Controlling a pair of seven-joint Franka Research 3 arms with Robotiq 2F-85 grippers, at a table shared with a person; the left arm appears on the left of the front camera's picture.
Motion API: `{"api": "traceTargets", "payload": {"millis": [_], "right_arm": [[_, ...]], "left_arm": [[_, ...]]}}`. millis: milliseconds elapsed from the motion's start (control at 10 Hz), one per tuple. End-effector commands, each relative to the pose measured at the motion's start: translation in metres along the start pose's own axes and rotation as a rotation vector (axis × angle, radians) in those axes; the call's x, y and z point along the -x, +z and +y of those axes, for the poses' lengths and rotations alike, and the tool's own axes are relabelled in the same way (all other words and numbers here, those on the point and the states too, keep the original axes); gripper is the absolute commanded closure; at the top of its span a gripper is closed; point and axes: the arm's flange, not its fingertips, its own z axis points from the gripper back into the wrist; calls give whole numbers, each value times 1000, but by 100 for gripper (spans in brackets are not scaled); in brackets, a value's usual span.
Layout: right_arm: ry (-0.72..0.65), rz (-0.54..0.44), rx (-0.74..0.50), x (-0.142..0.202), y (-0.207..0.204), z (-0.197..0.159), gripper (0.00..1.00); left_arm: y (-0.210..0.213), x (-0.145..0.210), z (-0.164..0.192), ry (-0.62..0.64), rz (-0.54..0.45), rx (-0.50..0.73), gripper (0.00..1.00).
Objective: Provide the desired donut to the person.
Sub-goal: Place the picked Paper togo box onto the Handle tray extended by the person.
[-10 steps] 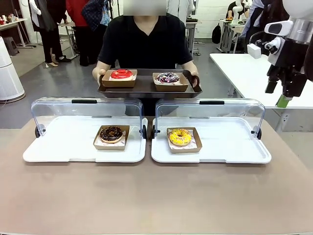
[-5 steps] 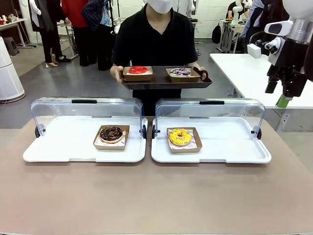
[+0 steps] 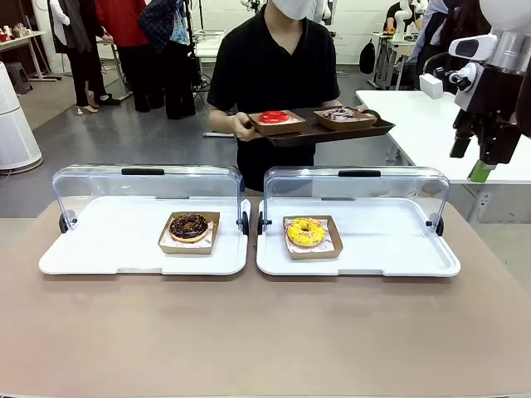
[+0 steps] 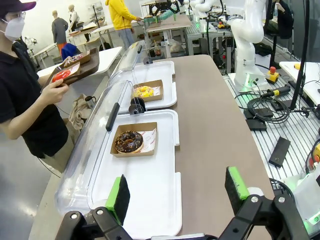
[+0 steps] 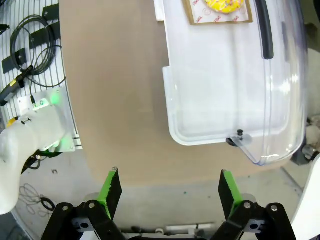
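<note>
The person (image 3: 282,66) in a black T-shirt stands beyond the table holding a dark tray (image 3: 332,133). On it are a red-glazed donut (image 3: 275,117) and a dark sprinkled donut (image 3: 338,114), each in a brown box. On the table, a chocolate donut (image 3: 189,226) lies in the left white case and a yellow donut (image 3: 306,232) in the right one. My left gripper (image 4: 177,192) hangs open off the table's left end, beyond the chocolate donut's case. High off the table's right end, my right gripper (image 5: 169,190) is open with nothing in it.
Both white cases (image 3: 99,249) (image 3: 398,249) have their clear lids (image 3: 145,186) swung up at the far side. A white table (image 3: 431,124) stands beyond on the right. Bare brown tabletop (image 3: 265,332) fills the near side. Bystanders stand far left.
The person has stepped towards the picture's right, carrying the tray with the two donuts that way. Neither arm has moved.
</note>
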Motion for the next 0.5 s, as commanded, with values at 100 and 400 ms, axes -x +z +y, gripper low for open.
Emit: {"api": "traceTargets", "payload": {"millis": [100,400], "right_arm": [[0,0,0,0,0,0,0],[259,-525,-274,68,-8,-11,0]], "left_arm": [[1,-2,-2,-2,3,8,0],[1,-2,-2,-2,3,8,0]]}}
